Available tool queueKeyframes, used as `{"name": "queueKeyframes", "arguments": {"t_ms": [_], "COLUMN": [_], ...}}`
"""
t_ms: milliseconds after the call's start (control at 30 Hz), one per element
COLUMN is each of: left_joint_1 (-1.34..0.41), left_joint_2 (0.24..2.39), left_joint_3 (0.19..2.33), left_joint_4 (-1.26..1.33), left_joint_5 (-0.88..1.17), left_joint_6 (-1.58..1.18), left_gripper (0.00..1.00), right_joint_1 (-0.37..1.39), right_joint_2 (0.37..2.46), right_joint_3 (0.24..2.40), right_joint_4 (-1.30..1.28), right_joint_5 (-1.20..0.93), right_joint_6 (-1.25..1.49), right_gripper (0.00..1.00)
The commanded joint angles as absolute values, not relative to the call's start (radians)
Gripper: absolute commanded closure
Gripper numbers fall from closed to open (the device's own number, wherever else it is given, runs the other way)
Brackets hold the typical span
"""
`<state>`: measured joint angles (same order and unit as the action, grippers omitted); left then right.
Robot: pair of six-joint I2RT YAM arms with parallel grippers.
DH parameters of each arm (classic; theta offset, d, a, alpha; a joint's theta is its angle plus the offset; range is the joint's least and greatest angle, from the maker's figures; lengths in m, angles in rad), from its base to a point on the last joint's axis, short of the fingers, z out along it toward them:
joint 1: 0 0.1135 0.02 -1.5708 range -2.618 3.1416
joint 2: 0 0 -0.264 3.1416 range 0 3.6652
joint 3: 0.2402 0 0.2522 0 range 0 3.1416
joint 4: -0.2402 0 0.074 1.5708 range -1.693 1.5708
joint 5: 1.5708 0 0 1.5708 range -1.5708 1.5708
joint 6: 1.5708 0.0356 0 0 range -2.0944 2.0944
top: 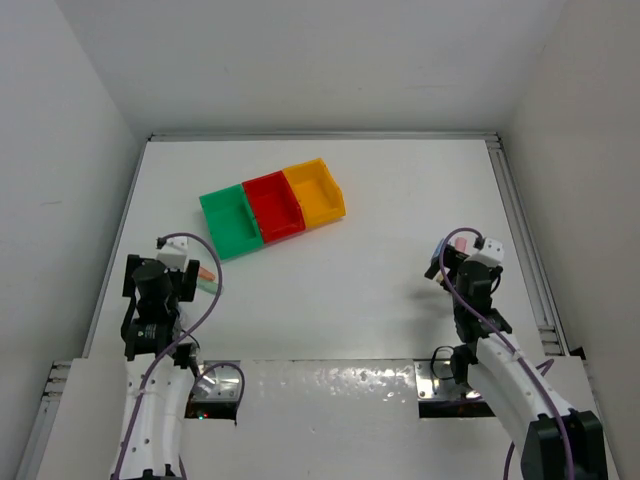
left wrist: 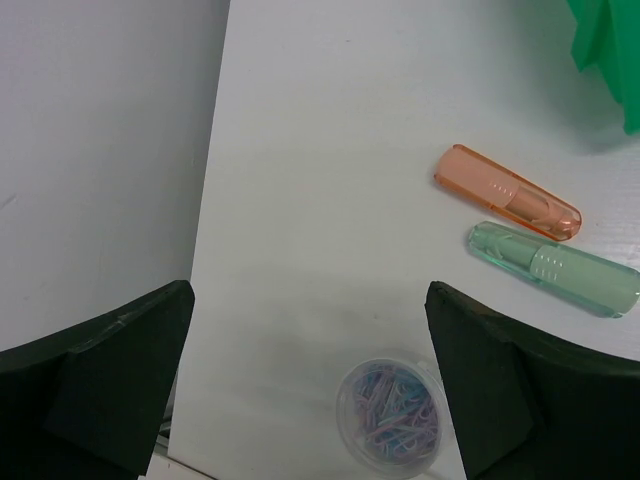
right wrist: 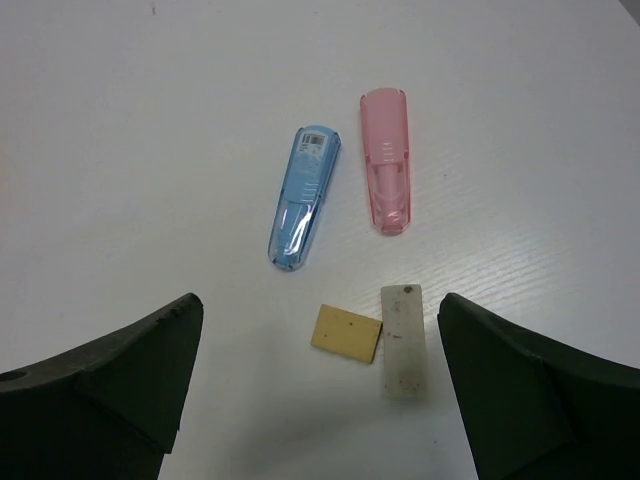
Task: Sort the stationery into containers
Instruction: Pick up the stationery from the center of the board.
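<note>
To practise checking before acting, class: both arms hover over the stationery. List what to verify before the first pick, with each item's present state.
1. Left gripper open, holding nothing: ok.
2. Right gripper open, holding nothing: ok.
3. Green bin, red bin, yellow bin upright, tops open: ok.
4. Clip tub clear of orange case and green case: ok.
5. Yellow eraser apart from white eraser: not ok, they appear to touch.
6. Which bin takes which item: cannot tell.
</note>
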<state>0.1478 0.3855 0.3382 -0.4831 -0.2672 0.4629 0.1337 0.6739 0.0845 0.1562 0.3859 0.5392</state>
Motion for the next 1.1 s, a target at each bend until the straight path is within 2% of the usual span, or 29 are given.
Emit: {"name": "queueKeyframes", "arguments": {"t_ms": [0, 233, 333, 433, 467, 500, 567, 633, 700, 767, 800, 933, 967, 1067], "left_joint_1": [0.158, 0.158, 0.16, 0.16, 0.16, 0.163, 0.17, 0.186, 0.176, 0.192, 0.195, 0.14, 0.135, 0.12], "left_joint_2": [0.376, 0.46, 0.518, 0.653, 0.754, 0.809, 0.973, 1.058, 1.152, 1.216, 1.23, 1.113, 1.088, 1.008], "left_joint_3": [0.35, 0.376, 0.432, 0.556, 0.639, 0.684, 0.805, 0.859, 0.902, 0.943, 0.957, 0.846, 0.792, 0.721], "left_joint_4": [-0.466, -0.42, -0.445, -0.586, -0.642, -0.675, -0.771, -0.834, -0.887, -0.862, -0.855, -0.685, -0.667, -0.779], "left_joint_5": [-0.268, -0.273, -0.183, -0.043, -0.043, -0.054, -0.099, -0.106, -0.087, -0.068, -0.007, 0.087, 0.131, 0.231], "left_joint_6": [0.437, 0.566, 0.696, 0.821, 0.761, 0.712, 0.54, 0.415, 0.393, 0.399, 0.549, 0.907, 1.102, 1.486], "left_gripper": [0.0, 0.0, 0.0, 0.22, 0.36, 0.4, 0.44, 0.43, 0.4, 0.41, 0.46, 0.39, 0.39, 0.42], "right_joint_1": [0.138, 0.138, 0.135, 0.127, 0.129, 0.127, 0.129, 0.13, 0.133, 0.133, 0.135, 0.104, 0.092, 0.055], "right_joint_2": [0.66, 0.718, 0.785, 0.877, 0.9, 0.922, 0.975, 0.999, 1.012, 1.005, 1.002, 0.991, 0.994, 1.017], "right_joint_3": [0.135, 0.25, 0.339, 0.446, 0.495, 0.517, 0.57, 0.592, 0.595, 0.571, 0.565, 0.551, 0.566, 0.604], "right_joint_4": [0.144, 0.003, -0.087, -0.181, -0.195, -0.21, -0.235, -0.241, -0.212, -0.181, -0.149, -0.144, -0.152, -0.205], "right_joint_5": [0.41, 0.405, 0.374, 0.37, 0.362, 0.335, 0.295, 0.253, 0.227, 0.203, 0.186, 0.122, 0.097, 0.039], "right_joint_6": [0.552, 0.542, 0.52, 0.528, 0.531, 0.531, 0.528, 0.535, 0.557, 0.551, 0.545, 0.532, 0.529, 0.528], "right_gripper": [0.01, 0.01, 0.01, 0.01, 0.02, 0.04, 0.05, 0.05, 0.05, 0.05, 0.04, 0.02, 0.02, 0.02]}}
